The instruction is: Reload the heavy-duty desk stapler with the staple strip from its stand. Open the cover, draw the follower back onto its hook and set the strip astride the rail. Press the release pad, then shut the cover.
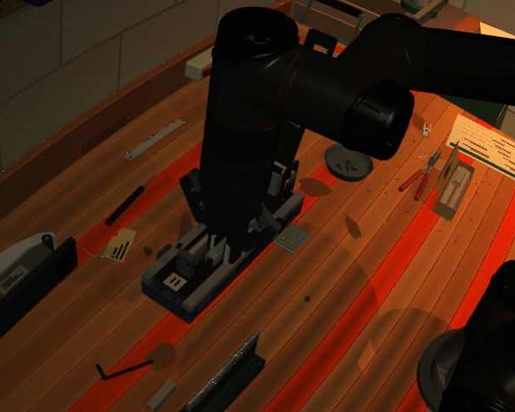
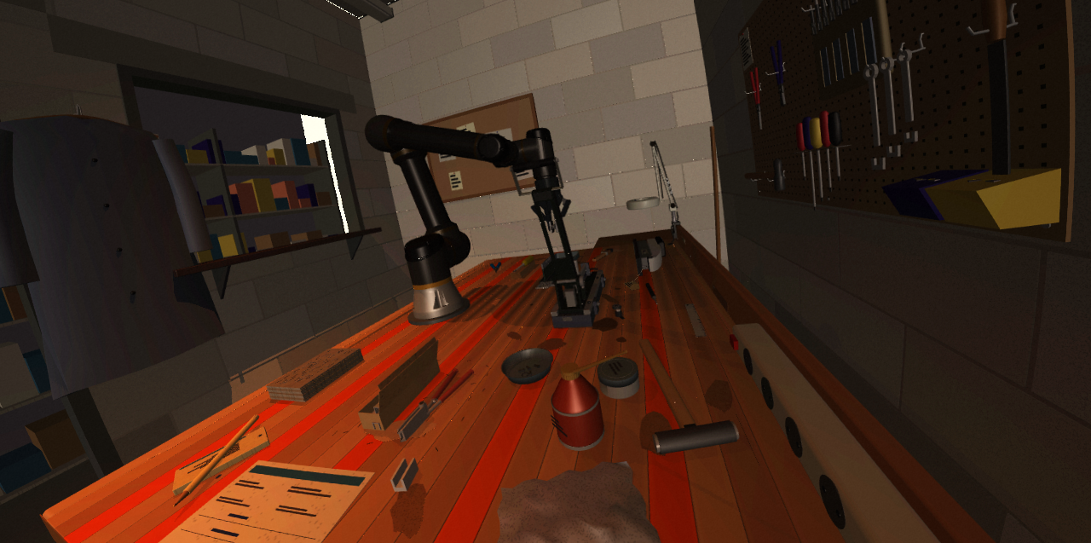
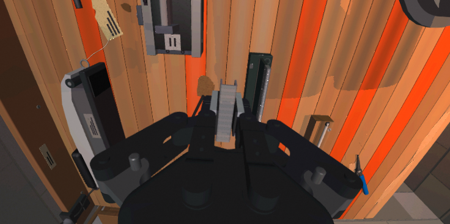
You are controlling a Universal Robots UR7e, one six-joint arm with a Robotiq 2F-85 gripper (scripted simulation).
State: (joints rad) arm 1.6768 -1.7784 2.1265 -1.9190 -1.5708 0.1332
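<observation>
The staple strip [image 3: 226,111], a pale ribbed bar, sits clamped between the two fingers of my gripper [image 3: 225,118], which is closed on it. The stapler [image 1: 213,257] lies open in the middle of the bench with its cover swung up behind my arm, and the gripper [image 1: 218,255] hangs high in front of its near end. The follower block [image 1: 184,262] sits toward the near end of the rail, by the white label plate [image 1: 175,281]. The strip's stand [image 1: 231,377], a dark base with a long metal rail, lies in front of the stapler.
A second large grey-and-black stapler [image 1: 18,279] lies at the bench's left edge. A paper tag [image 1: 121,248], a black rod [image 1: 127,204], a steel ruler [image 1: 153,138], a hex key [image 1: 122,370], a small dish [image 1: 347,163], red pliers [image 1: 420,175] and an open carton [image 1: 452,186] lie around the stapler.
</observation>
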